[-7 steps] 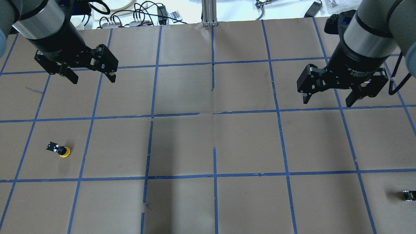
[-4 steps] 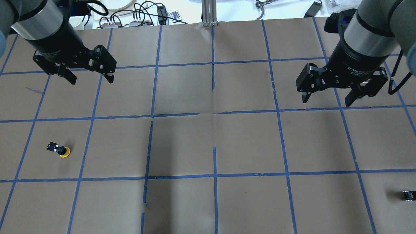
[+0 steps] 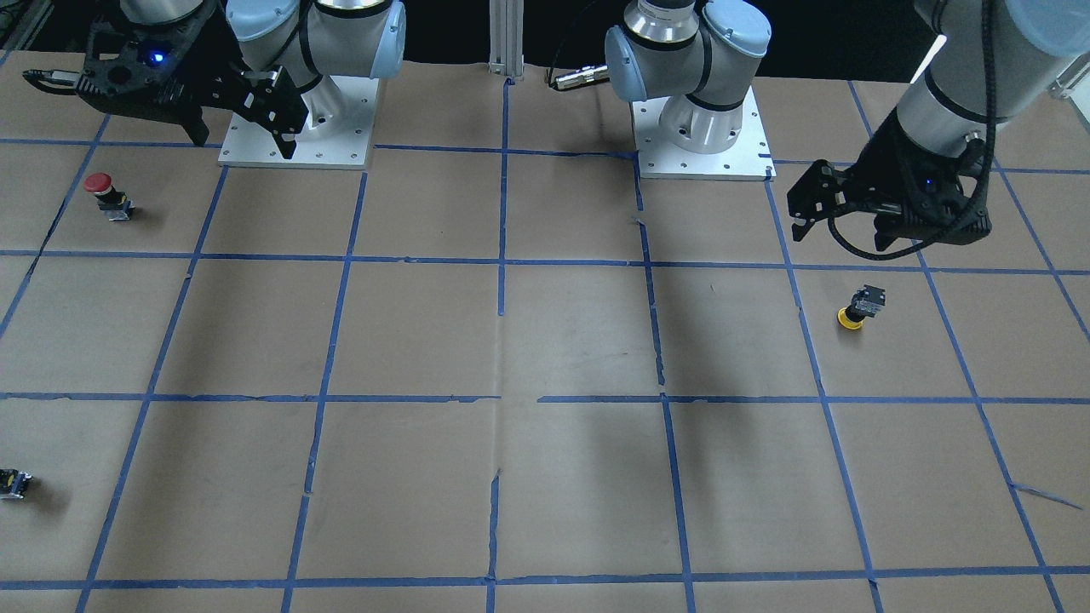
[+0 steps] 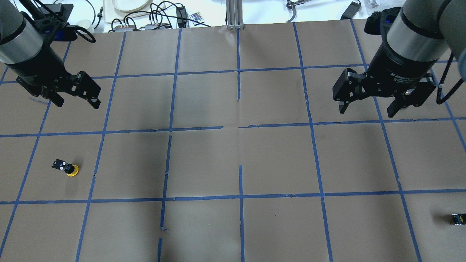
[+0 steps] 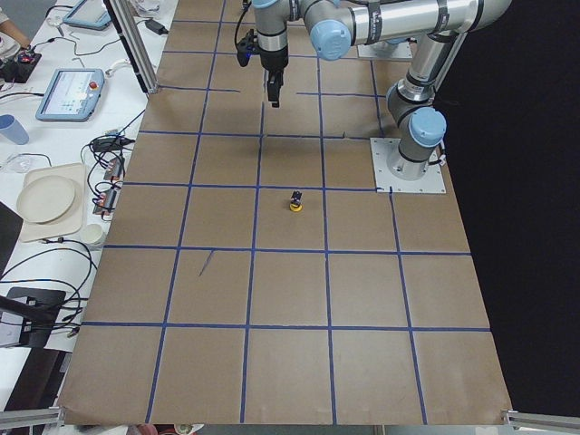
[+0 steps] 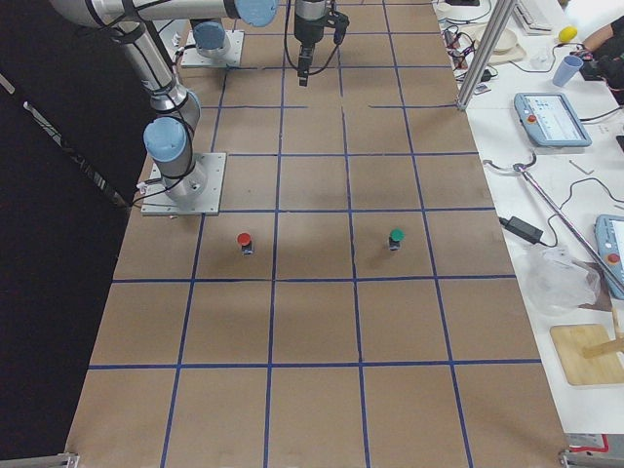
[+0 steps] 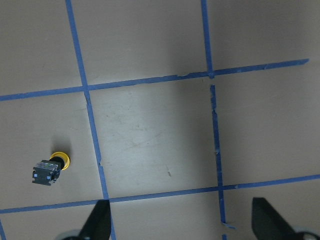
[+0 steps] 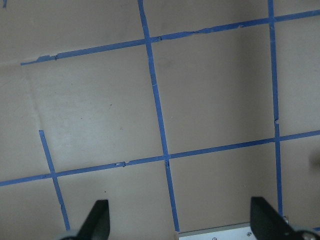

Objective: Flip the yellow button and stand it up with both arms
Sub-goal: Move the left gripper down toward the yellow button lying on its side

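The yellow button (image 4: 69, 169) stands upside down on the brown paper at the left, with its yellow cap down. It also shows in the front view (image 3: 858, 308), the left view (image 5: 295, 201) and the left wrist view (image 7: 50, 167). My left gripper (image 4: 77, 103) is open and empty. It hovers above the table, one grid square to the right of the button and apart from it. In its wrist view (image 7: 182, 220) the button is at the lower left. My right gripper (image 4: 367, 111) is open and empty, high over the right side.
A red-capped button (image 3: 102, 194) stands near the right arm's base, and a green-capped one (image 6: 395, 237) stands farther out. A small dark block with a yellow spot (image 4: 458, 218) sits at the right edge. Two white base plates (image 3: 294, 128) lie on the robot's side. Cables (image 4: 156, 18) lie beyond the far edge.
My left gripper has moved left and down, closer to the button's square. The right gripper has barely shifted. The button has not moved.
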Robot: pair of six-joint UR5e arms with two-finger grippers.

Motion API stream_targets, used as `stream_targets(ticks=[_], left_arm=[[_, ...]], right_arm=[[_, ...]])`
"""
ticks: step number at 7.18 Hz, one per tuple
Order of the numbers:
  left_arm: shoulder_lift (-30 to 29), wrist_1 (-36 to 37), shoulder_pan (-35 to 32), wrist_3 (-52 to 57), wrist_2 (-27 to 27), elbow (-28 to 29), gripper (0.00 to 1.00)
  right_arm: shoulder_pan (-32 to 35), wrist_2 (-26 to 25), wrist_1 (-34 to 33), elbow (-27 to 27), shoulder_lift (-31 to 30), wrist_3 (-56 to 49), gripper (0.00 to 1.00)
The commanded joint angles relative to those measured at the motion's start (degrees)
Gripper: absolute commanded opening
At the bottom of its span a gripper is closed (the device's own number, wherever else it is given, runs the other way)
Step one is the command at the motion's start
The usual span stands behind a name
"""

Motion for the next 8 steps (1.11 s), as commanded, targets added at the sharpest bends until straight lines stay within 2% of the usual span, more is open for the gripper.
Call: stream_targets(ticks=[1, 3, 4, 8], left_arm=[[-1.02, 9.95, 7.59, 13.42, 0.08, -6.90, 1.00], [-3.72, 21.27, 15.61, 22.74, -0.01, -13.06, 1.00], [-6.01, 25.25, 16.68, 23.22, 0.08, -14.13, 1.00], [-9.10, 27.48, 21.33, 28.84, 0.08, -20.11, 0.99]], right_arm=[[0.04, -0.12, -0.09, 0.10, 0.07, 0.02, 1.00], [0.13, -0.20, -0.44, 0.45, 0.07, 0.02, 1.00], [0.13, 0.05, -0.44, 0.45, 0.07, 0.11, 1.00], [0.13, 0.23, -0.44, 0.62, 0.07, 0.11, 1.00]])
